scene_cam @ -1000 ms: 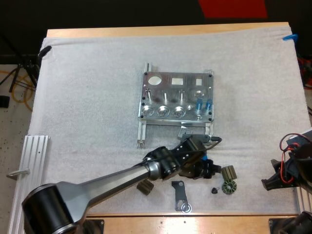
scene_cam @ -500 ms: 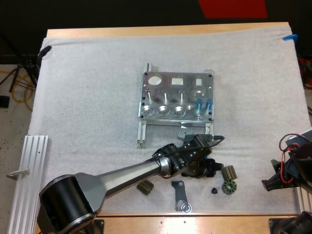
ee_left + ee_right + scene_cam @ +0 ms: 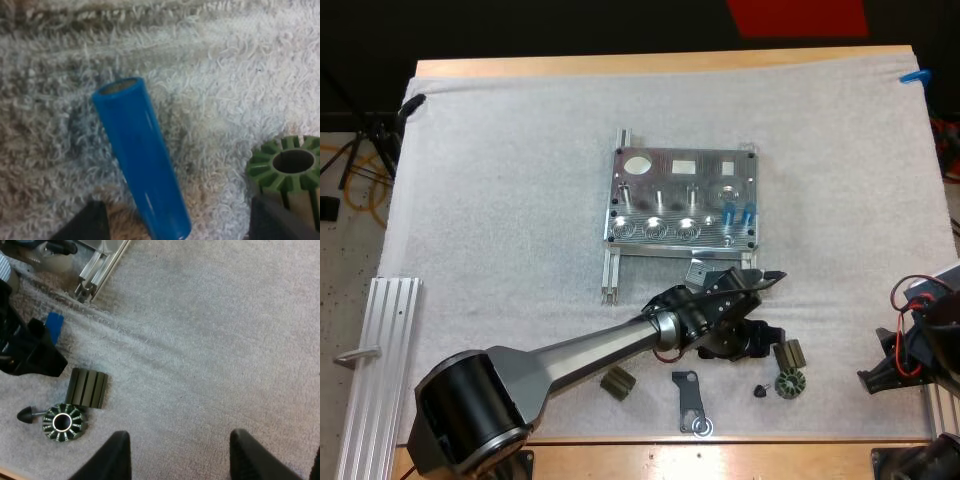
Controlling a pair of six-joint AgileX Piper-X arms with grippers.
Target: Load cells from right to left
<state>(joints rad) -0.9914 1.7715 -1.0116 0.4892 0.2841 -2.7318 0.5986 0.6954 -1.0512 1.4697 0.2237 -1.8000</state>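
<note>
Currently left gripper (image 3: 752, 340) sits low over the mat (image 3: 500, 200), just nearer than the metal fixture (image 3: 682, 200). Its fingers (image 3: 82, 224) are spread either side of the blue cell (image 3: 140, 155), not touching it. The cell lies flat on the mat, with a green ribbed ring (image 3: 290, 165) near it. Two upright cells (image 3: 738, 212) stand at the fixture's right front. Right gripper (image 3: 180, 455) is spread over bare mat, well apart.
</note>
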